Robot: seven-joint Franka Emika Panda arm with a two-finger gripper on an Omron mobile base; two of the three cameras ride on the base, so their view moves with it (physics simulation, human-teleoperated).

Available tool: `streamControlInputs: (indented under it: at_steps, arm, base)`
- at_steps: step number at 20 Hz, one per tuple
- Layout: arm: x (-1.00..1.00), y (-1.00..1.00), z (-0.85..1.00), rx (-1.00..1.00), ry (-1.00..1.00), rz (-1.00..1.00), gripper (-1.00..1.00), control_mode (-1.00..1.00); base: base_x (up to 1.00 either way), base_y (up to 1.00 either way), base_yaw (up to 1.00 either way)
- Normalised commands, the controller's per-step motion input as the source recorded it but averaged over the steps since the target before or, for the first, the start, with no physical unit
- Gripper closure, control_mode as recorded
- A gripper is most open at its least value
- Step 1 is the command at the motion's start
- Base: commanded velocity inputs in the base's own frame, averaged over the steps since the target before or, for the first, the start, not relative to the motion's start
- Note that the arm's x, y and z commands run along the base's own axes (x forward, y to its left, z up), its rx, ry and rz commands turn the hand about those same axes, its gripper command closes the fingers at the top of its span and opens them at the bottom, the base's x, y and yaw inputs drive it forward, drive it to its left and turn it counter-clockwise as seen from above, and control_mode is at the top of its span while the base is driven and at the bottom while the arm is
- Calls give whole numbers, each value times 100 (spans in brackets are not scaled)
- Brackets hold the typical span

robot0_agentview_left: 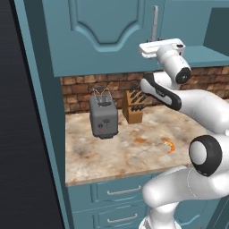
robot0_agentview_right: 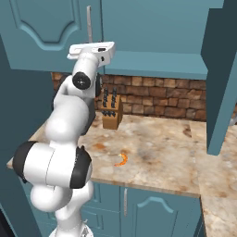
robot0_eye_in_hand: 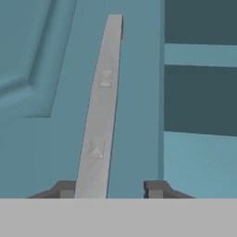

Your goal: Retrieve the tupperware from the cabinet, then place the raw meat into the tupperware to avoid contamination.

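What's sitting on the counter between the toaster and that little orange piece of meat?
Nothing: in the left base view, only bare counter lies between the toaster and the meat. The knife block stands behind that stretch.

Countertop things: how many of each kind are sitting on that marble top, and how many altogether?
Toaster: 1
Knife block: 1
Raw meat, the small orange piece: 1
Total: 3
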Motion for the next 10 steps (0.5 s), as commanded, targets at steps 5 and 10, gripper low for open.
streamControlInputs:
  at_steps: [5,10]
  arm:
    - [0,41,-4,-3,0,-2,100,-100]
    - [1,60,-6,-5,3,-5,100,-100]
  base:
    - [0,0,0]
    - [0,0,0]
